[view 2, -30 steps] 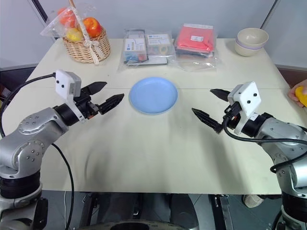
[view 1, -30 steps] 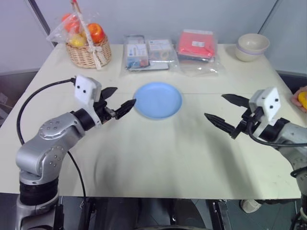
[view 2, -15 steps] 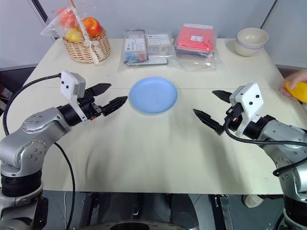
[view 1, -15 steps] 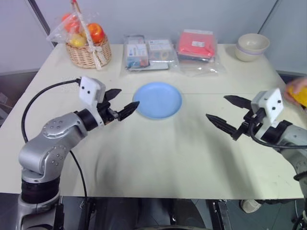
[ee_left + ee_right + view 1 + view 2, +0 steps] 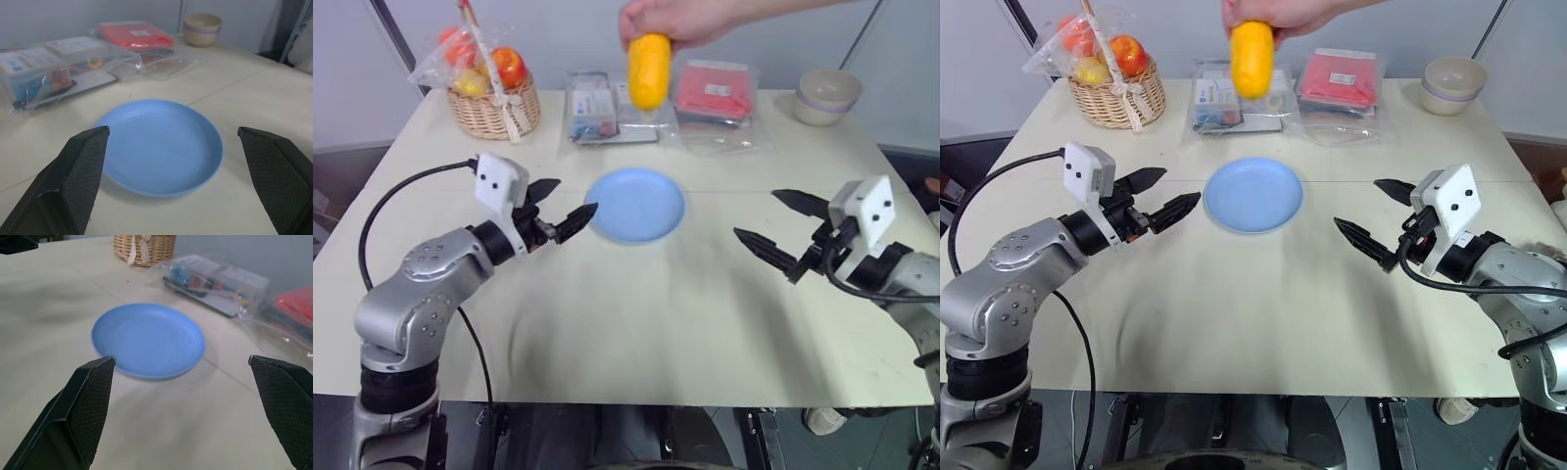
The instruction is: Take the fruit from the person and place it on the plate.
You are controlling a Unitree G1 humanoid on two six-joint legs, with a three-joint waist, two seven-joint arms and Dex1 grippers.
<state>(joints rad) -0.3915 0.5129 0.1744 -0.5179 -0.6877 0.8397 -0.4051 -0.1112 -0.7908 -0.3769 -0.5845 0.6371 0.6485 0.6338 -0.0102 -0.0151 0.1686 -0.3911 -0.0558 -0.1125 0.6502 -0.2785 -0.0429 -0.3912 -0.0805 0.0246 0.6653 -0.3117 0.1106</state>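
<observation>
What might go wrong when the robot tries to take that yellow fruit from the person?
The fruit hangs high in the person's hand, beyond the plate, while the open left hand and right hand wait low. The reach might miss or pinch fingers. The fruit looks smooth, so it could slip, drop or roll off the plate.

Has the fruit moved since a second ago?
Yes. The fruit, held in the person's hand, has swung from the table's right edge to above the packets, beyond the plate. Both grippers are apart from it.
</observation>
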